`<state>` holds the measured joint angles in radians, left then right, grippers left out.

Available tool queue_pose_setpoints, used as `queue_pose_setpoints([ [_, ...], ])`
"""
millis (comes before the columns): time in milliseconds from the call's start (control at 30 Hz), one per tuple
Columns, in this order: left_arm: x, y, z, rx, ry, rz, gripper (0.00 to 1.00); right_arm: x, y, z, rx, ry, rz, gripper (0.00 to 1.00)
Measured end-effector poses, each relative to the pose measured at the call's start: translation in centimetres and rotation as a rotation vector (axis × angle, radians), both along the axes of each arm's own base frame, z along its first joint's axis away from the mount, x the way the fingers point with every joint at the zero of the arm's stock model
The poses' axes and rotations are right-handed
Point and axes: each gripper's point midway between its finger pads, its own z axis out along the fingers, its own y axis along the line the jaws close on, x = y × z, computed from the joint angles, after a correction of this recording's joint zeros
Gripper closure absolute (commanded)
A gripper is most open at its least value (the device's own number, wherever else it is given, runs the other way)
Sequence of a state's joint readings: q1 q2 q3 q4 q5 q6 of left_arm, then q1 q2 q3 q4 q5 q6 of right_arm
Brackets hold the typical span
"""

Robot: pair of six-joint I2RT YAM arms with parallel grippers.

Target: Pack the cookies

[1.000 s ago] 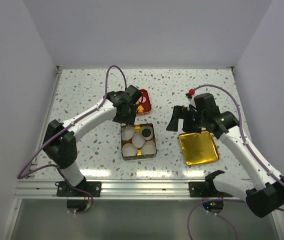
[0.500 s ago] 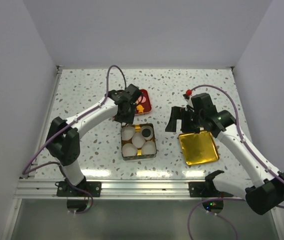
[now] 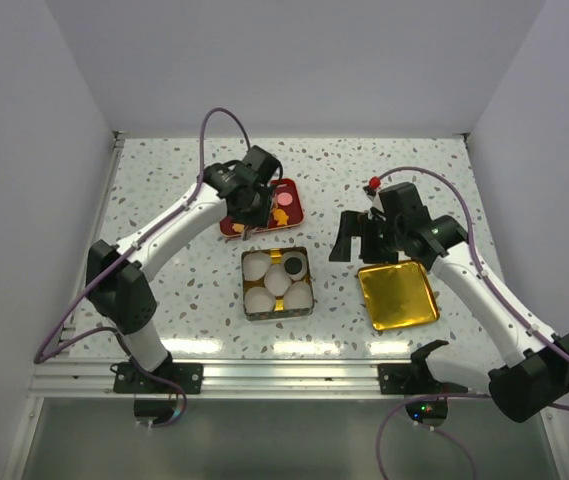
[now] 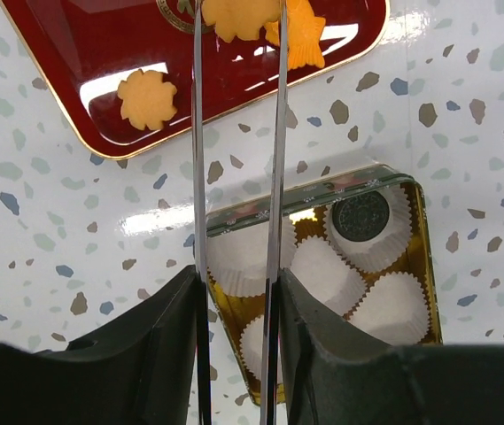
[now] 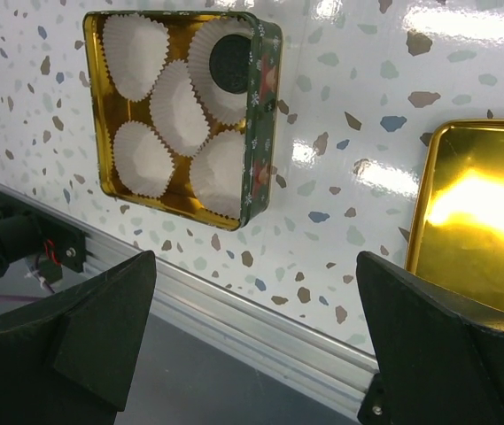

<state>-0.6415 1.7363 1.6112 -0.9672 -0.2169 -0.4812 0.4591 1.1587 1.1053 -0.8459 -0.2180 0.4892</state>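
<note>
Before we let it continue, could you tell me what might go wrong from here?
The thin blades of the left tool hold an orange cookie lifted off the tray; they could crack it or let it drop. The paper cups crowd the tin, so a released cookie might land between them.

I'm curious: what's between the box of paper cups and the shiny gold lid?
Only bare speckled tabletop lies between the square green tin and the flat gold lid, per the right wrist view.

Orange cookies (image 4: 146, 98) on a dark red tray (image 4: 74, 53); white paper cups (image 4: 327, 266) in a gold-lined tin (image 4: 322, 183); grey-speckled white table (image 4: 57, 266).
</note>
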Motion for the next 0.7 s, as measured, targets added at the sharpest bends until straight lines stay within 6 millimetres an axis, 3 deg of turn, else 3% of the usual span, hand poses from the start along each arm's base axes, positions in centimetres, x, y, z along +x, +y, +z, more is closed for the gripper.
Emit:
queue_pose_setpoints([
  [433, -3.8, 0.9, 6.2, -0.136, -0.060, -0.048, 0.64, 1.5, 0.4, 0.2, -0.025, 0.005, -0.001, 0.01],
  [533, -6.2, 1.4, 6.5, -0.177, -0.054, -0.081, 0.65, 1.7, 0.4, 0.6, -0.022, -0.005, -0.002, 0.01],
  [700, -11.4, 1.9, 5.1, -0.195, -0.015, -0.164, 0.66, 1.7, 0.4, 0.6, -0.022, -0.006, -0.003, 0.01],
])
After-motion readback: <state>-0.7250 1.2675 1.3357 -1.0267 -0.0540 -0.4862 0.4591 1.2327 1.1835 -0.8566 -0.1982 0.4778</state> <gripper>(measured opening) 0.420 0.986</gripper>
